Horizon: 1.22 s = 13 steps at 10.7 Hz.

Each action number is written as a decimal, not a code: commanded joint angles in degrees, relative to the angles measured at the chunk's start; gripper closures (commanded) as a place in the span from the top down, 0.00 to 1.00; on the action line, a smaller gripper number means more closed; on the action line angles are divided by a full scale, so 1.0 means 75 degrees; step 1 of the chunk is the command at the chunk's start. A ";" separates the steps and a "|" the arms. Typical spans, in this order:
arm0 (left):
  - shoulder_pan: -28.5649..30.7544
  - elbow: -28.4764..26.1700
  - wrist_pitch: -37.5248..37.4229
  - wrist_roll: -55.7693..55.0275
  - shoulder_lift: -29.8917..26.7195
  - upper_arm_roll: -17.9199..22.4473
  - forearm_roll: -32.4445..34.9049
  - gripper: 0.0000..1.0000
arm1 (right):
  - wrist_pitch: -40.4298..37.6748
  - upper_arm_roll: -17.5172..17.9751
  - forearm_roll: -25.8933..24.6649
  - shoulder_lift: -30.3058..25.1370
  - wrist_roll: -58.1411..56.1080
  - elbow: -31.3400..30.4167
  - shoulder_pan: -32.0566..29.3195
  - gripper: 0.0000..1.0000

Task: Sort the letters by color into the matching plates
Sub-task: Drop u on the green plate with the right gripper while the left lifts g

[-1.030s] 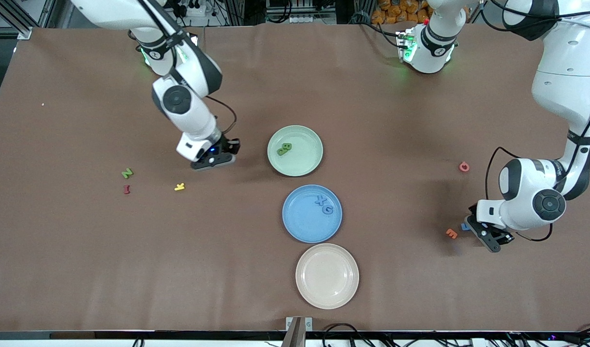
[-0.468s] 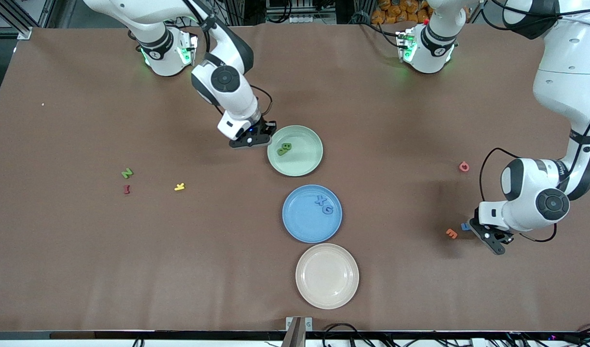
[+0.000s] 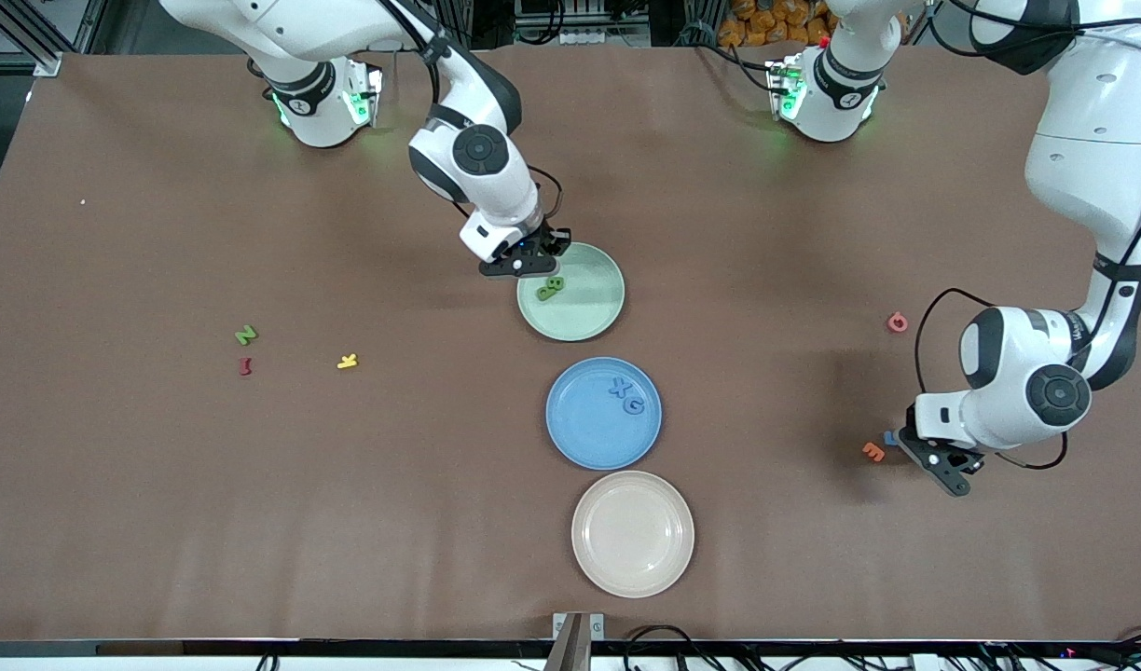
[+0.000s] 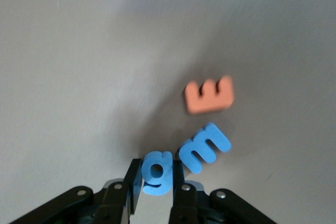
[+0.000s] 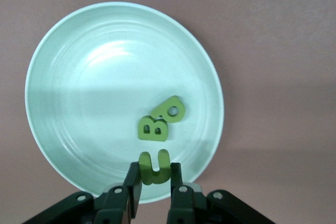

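Observation:
My right gripper [image 3: 526, 265] hangs over the rim of the pale green plate [image 3: 591, 306], shut on a green letter U [image 5: 155, 167]. Two green letters [image 3: 550, 288] lie in that plate [image 5: 94, 87], a B [image 5: 153, 129] and a rounder one [image 5: 173, 109]. The blue plate [image 3: 584, 433] holds two blue letters [image 3: 626, 396]. Low over the table at the left arm's end, my left gripper [image 3: 943, 464] is shut on a blue letter g [image 4: 157, 174]. A blue m [image 4: 205, 148] lies right beside the g. A green N [image 3: 245, 335] lies toward the right arm's end.
An orange letter [image 3: 873, 451] lies close to the left gripper, beside the blue m. A pink letter [image 3: 897, 322] lies farther from the camera. A dark red letter [image 3: 245, 366] and a yellow one [image 3: 348, 361] lie near the green N. A beige plate [image 3: 632, 559] sits nearest the camera.
My right arm has swung from beside the yellow letter to the green plate's rim with the green U. My left gripper has shifted slightly and shut on the blue g.

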 commanded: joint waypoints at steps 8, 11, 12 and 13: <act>-0.0265 -0.0003 -0.0448 -0.2995 -0.0421 -0.1326 -0.0084 0.00 | -0.0735 -0.0605 -0.0437 0.0722 0.2012 0.1194 0.0855 1.00; -0.1060 -0.0003 -0.0600 -0.4612 -0.0410 -0.1375 -0.0037 0.00 | -0.1276 -0.0570 -0.0390 0.0138 0.1884 0.1231 0.0341 1.00; -0.1260 -0.0003 -0.0600 -0.4988 -0.0410 -0.1375 -0.0013 0.00 | -0.1277 -0.0570 -0.0378 -0.0038 0.1883 0.1219 0.0130 1.00; -0.1401 -0.0003 -0.0600 -0.5328 -0.0421 -0.1375 -0.0048 0.00 | -0.1277 -0.0558 -0.0354 -0.0237 0.1860 0.1207 -0.0057 1.00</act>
